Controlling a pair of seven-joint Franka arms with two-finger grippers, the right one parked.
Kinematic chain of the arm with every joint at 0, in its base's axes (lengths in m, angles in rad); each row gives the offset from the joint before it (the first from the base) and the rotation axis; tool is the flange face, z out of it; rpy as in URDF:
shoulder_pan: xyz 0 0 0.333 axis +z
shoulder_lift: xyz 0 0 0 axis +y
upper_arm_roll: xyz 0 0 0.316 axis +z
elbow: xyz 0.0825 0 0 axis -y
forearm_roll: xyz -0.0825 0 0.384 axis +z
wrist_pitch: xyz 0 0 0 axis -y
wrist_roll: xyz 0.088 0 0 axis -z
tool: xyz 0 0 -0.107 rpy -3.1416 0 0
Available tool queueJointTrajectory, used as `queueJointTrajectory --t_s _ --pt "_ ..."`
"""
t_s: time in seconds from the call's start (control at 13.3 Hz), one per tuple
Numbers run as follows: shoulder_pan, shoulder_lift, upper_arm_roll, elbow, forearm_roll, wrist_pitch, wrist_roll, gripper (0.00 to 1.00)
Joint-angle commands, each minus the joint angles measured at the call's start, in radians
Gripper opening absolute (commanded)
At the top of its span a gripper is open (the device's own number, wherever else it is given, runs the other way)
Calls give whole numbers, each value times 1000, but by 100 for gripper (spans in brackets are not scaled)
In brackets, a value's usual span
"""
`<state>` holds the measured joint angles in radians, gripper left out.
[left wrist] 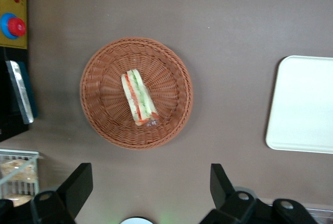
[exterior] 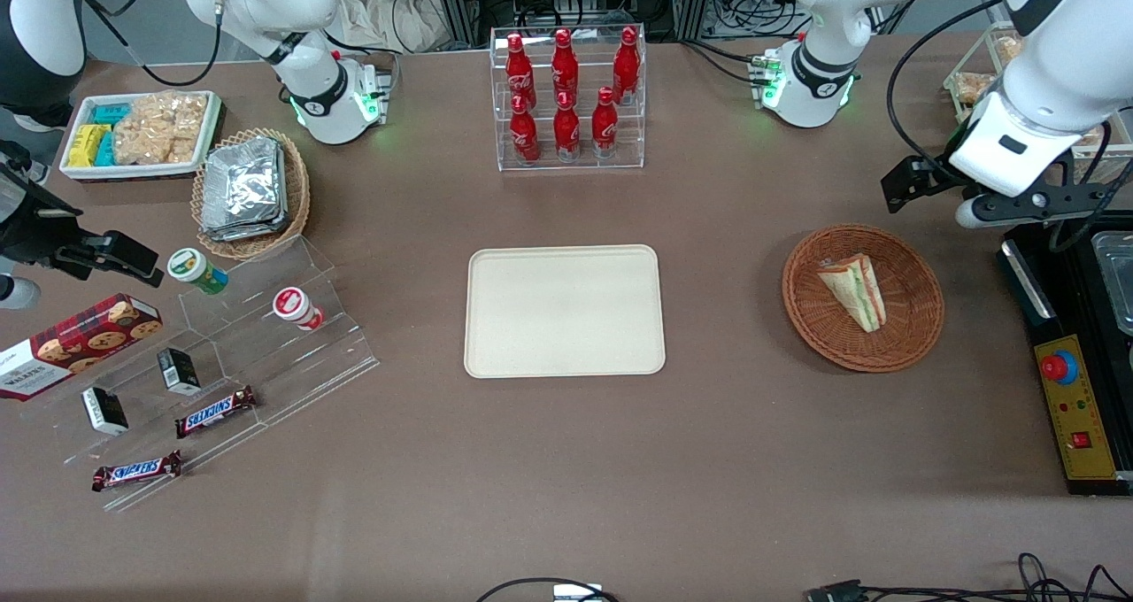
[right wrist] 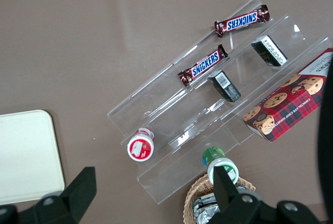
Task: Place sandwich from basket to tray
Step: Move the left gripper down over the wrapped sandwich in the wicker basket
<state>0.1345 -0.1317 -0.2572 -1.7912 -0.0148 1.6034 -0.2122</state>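
Your working arm's claw (exterior: 912,186) hangs above the table (exterior: 566,460), raised and off to one side of the basket (exterior: 912,341). The sandwich (exterior: 855,290) lies in that basket, nearer the front camera than the claw. The tray (exterior: 565,311) sits well apart toward the parked arm.

We read "SNICKERS" on two chocolate bars, one (exterior: 215,412) on the clear acrylic step display (exterior: 265,363) and one (exterior: 136,471) at its lowest edge, nearest the front camera. The red tartan cookie box (exterior: 71,343) carries "WALKERS" in the front view and "CHOCOLATE CHIP" along its side in the right wrist view. The red bottles (exterior: 566,97) show white Coca-Cola script. The print on the small black boxes (exterior: 180,371) cannot be made out.
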Motion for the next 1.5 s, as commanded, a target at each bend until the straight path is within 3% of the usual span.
queueJointTrajectory --t_s 0.0,0.38,0.67,0.82,1.12,1.43 --pt "48 -2 -8 39 -36 -26 20 100" --pt "51 6 -5 20 -42 -44 1 100" --pt "51 -120 33 -320 -36 221 -52 100" --pt "51 -120 74 -448 -36 378 -50 100" --pt "71 -39 79 -615 -36 655 -55 100" --pt "65 122 78 -639 -34 835 -101 100"
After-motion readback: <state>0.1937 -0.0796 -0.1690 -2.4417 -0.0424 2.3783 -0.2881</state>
